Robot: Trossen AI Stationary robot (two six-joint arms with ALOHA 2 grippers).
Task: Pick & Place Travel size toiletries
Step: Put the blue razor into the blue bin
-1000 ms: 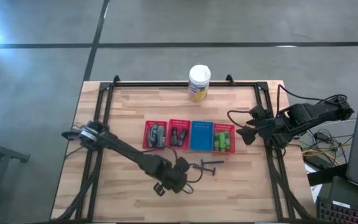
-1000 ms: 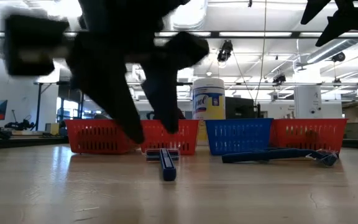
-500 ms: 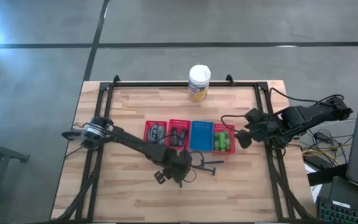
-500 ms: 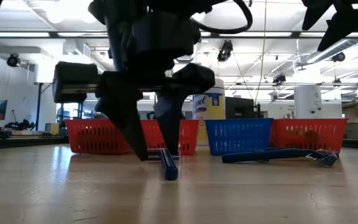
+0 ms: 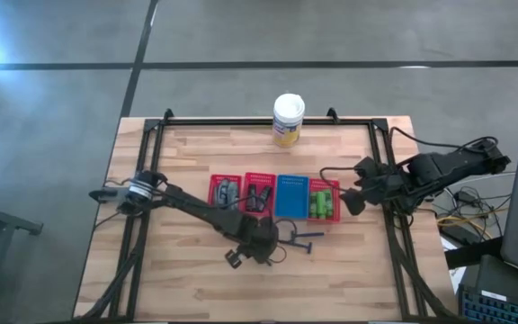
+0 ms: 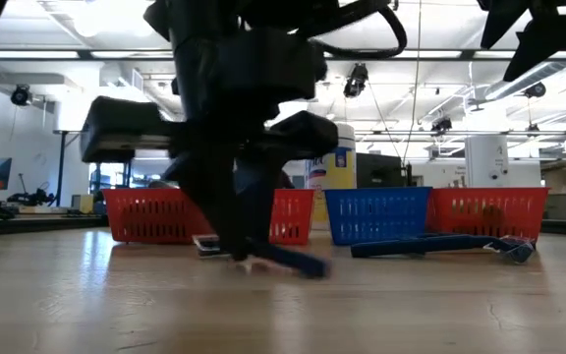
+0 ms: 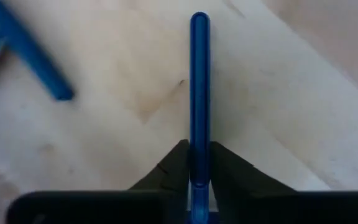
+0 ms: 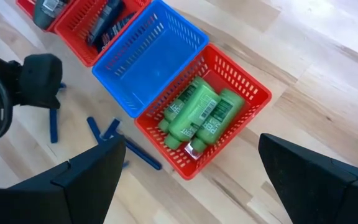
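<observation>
My left gripper (image 5: 261, 243) is low over the table's near middle, shut on a thin blue stick (image 7: 199, 93). More blue T-shaped sticks (image 5: 302, 238) lie flat on the table beside it, and they also show in the low view (image 6: 430, 246). Grey bottles (image 5: 226, 193), black tubes (image 5: 258, 196) and green bottles (image 8: 197, 115) lie in three red trays. A blue tray (image 5: 290, 196) stands between them. My right gripper (image 8: 191, 180) is open and empty, raised over the right side of the green-bottle tray (image 5: 323, 200). My left gripper pinches the blue stick's handle (image 7: 199, 163) between its two fingers (image 7: 173, 167). The stick runs forward along the fingers, not across them. The fingers come from above, pointing down (image 6: 232, 231). The stick slants down from them, its free end (image 6: 312, 267) at or just above the table.
A white-lidded jar with a yellow label (image 5: 288, 119) stands at the table's far edge. The four trays stand in a row across the middle. A dark frame (image 5: 151, 171) runs along the table's left, right and far sides. Cables and equipment (image 5: 502, 243) lie off the right edge.
My left gripper has gone toward the table's far right and down onto a blue stick, and has shut on it. The stick, which pointed toward the near edge, has turned to the side. My right gripper has hardly moved.
</observation>
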